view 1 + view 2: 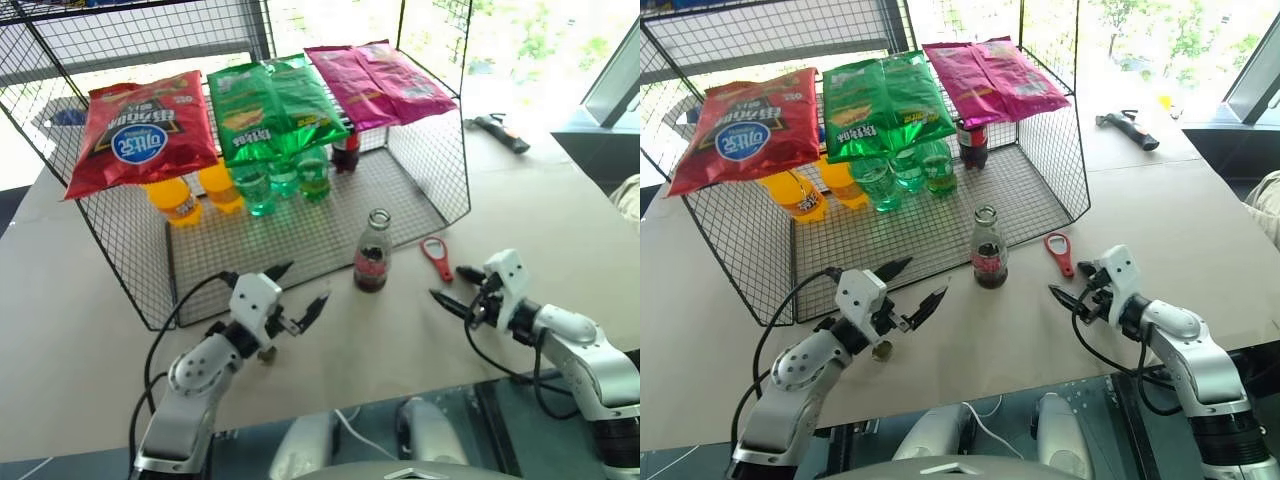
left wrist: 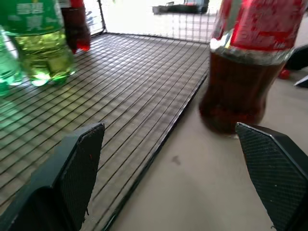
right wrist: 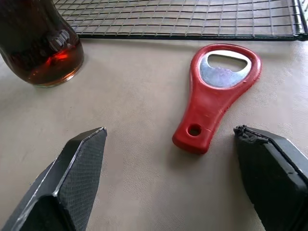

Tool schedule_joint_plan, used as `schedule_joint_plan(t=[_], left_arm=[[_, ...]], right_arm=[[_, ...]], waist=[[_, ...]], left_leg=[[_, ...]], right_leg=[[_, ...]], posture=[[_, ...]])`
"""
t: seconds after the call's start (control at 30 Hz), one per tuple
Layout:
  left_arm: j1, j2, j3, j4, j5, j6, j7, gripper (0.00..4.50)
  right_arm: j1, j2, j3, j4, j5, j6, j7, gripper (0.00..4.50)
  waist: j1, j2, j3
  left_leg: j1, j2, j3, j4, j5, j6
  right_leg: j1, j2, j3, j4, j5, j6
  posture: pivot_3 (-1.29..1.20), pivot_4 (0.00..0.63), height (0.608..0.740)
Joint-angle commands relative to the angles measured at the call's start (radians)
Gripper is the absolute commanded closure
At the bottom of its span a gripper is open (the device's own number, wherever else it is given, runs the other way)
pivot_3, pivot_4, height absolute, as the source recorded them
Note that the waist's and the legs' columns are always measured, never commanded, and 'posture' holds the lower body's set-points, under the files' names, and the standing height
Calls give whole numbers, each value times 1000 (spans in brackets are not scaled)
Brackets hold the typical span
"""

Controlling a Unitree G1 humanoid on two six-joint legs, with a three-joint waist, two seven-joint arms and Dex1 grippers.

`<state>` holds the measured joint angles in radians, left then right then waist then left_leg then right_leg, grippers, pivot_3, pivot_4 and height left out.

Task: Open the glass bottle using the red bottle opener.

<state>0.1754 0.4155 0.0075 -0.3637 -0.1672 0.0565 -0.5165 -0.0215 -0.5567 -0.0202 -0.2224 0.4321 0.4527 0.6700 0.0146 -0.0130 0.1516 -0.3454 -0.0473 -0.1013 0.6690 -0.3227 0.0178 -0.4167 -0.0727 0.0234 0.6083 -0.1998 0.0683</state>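
The glass bottle (image 1: 372,255) stands upright on the table at the front edge of the wire shelf, dark cola inside and a red label around it. The red bottle opener (image 1: 436,257) lies flat on the table just right of it. My right gripper (image 1: 451,284) is open beside the opener's handle, a little nearer the front edge, and holds nothing; in the right wrist view the opener (image 3: 216,91) lies between and beyond its fingers. My left gripper (image 1: 303,285) is open and empty, left of the bottle (image 2: 245,82). A small round cap (image 1: 266,353) lies under the left wrist.
A wire rack (image 1: 420,170) holds green bottles (image 1: 285,175), orange bottles (image 1: 180,200) and a dark red-labelled bottle (image 1: 346,152), with chip bags (image 1: 150,135) on top. A dark hammer-like tool (image 1: 500,130) lies at the far right. The table's front edge (image 1: 400,395) is close behind both grippers.
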Motion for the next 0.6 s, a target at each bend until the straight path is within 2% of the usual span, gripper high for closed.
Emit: schedule_joint_plan(t=[0.03, 0.1, 0.17, 0.43, 0.6], left_arm=[[-3, -12, 85, -76, 8, -10, 75, 0], [25, -42, 127, -84, -8, 30, 127, 0], [64, -57, 156, -91, -94, 74, 104, 0], [124, -68, 265, -93, -127, 96, 141, 0], [235, -41, 281, -71, -97, 51, 85, 0]], right_arm=[[-5, -9, -32, -33, 12, -31, 28, 212], [-10, -14, -29, -24, -6, -49, 37, 212], [-6, -19, -29, -21, -11, -68, 53, 212], [59, -26, -64, -7, -20, -203, 122, 212], [114, -41, -83, 61, -42, -320, 187, 212]], waist=[[-1, 0, 0], [-3, 0, 0], [-4, 0, 0], [1, 0, 0], [-6, 0, 0]], left_leg=[[0, 0, 0, 0, 0, 0], [0, 1, 0, 0, 0, 0], [0, 1, 0, 0, 0, 0], [0, 1, -1, 0, 0, 0], [1, 1, 0, 0, 0, 0]], right_leg=[[0, 0, 0, 0, 0, 0], [0, 0, 0, 0, 0, 0], [0, 0, 0, 0, 0, 0], [1, 0, -2, 0, 0, 0], [2, 0, -1, 0, 0, 0]], posture=[[0, 150, 740], [0, 150, 740], [0, 150, 740], [0, 150, 740], [0, 150, 740]])
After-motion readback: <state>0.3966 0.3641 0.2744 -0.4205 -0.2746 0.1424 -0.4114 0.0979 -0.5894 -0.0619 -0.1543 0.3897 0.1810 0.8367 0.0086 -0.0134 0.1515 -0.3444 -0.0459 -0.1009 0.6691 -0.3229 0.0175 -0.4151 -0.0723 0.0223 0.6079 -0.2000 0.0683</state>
